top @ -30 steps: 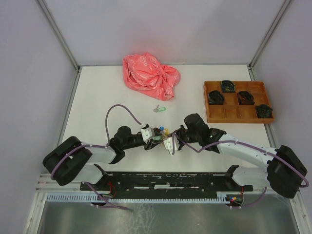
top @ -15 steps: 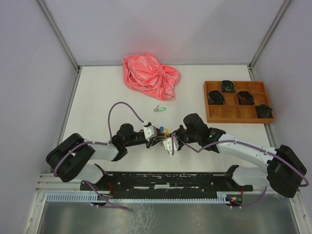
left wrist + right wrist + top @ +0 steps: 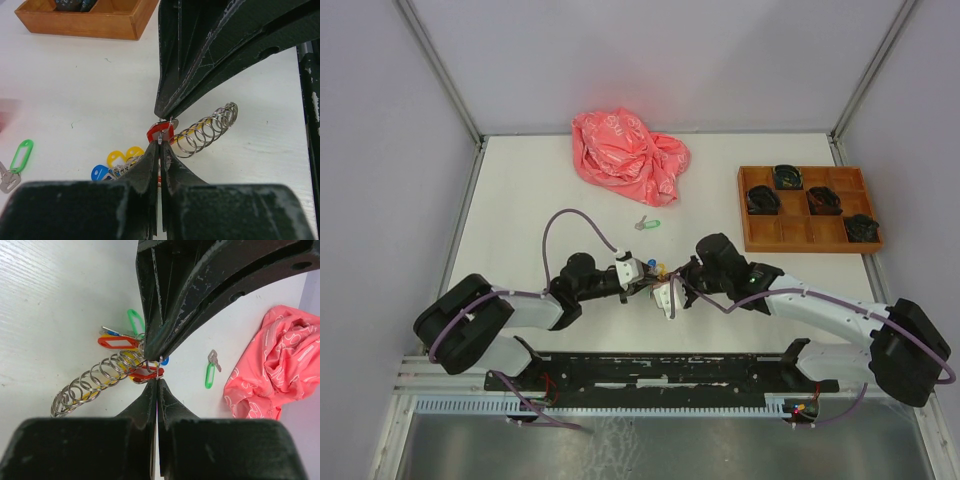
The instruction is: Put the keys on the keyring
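Both grippers meet tip to tip near the table's front centre. My left gripper (image 3: 160, 142) is shut on thin metal at the red-tagged key (image 3: 159, 132). My right gripper (image 3: 156, 379) is shut on a wire loop of the keyring (image 3: 95, 382), a long coil of steel rings (image 3: 207, 129). A small loop spans between the two tips with the red tag hanging on it. The green-tagged key (image 3: 646, 224) lies loose on the table, farther back (image 3: 209, 371).
Yellow- and blue-tagged keys (image 3: 117, 161) lie bunched by the coil. A crumpled pink bag (image 3: 628, 155) sits at the back. A wooden compartment tray (image 3: 810, 247) with black items stands at the right.
My left gripper has edged right toward the right gripper and closed its jaws on the metal at the red tag. The right gripper stayed shut and in place.
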### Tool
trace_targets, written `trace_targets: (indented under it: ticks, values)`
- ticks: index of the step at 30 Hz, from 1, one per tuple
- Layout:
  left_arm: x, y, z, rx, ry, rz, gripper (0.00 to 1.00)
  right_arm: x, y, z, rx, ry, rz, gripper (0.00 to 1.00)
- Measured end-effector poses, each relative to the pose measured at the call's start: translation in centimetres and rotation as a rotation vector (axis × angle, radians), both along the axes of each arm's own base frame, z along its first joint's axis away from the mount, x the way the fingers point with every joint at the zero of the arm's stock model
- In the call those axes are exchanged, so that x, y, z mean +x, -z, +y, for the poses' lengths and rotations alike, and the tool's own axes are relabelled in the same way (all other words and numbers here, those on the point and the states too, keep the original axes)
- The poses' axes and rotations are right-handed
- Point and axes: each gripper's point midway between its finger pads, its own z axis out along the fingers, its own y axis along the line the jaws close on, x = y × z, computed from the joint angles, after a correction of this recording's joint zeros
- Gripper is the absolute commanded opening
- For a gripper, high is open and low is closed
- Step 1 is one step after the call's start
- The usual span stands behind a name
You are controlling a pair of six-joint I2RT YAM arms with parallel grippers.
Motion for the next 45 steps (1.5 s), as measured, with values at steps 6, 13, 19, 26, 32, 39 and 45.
trace_targets:
  ticks: [6, 13, 19, 26, 32, 39, 45]
  values:
    - [0.1, -0.4, 0.0, -0.015, -0.009, -0.004, 0.03, 0.3, 0.3, -0.4, -0.008, 0.025, -0.012, 0.01]
    - [0.1, -0.7, 0.2, -0.050, -0.041, 0.030, 0.03, 0.5, 0.4, -0.2, 0.004, 0.026, -0.020, 0.01]
    - [0.0, -1.5, 0.2, -0.096, -0.048, 0.046, 0.03, 0.7, 0.8, 0.3, 0.007, 0.022, -0.012, 0.01]
    - [0.2, -1.5, 0.5, -0.116, -0.082, 0.066, 0.03, 1.1, 1.1, 0.6, 0.028, 0.045, -0.005, 0.02]
    - [0.7, -0.8, 1.2, -0.101, -0.140, 0.079, 0.03, 1.3, 1.1, 0.6, 0.088, 0.121, 0.020, 0.19]
    - [1.4, 0.1, 2.1, -0.061, -0.209, 0.108, 0.03, 1.8, -1.6, -0.8, 0.247, 0.351, 0.124, 0.36]
    - [1.4, 2.3, 3.1, 0.020, -0.265, 0.184, 0.03, 2.6, -4.5, -2.5, 0.437, 0.617, 0.265, 0.67]
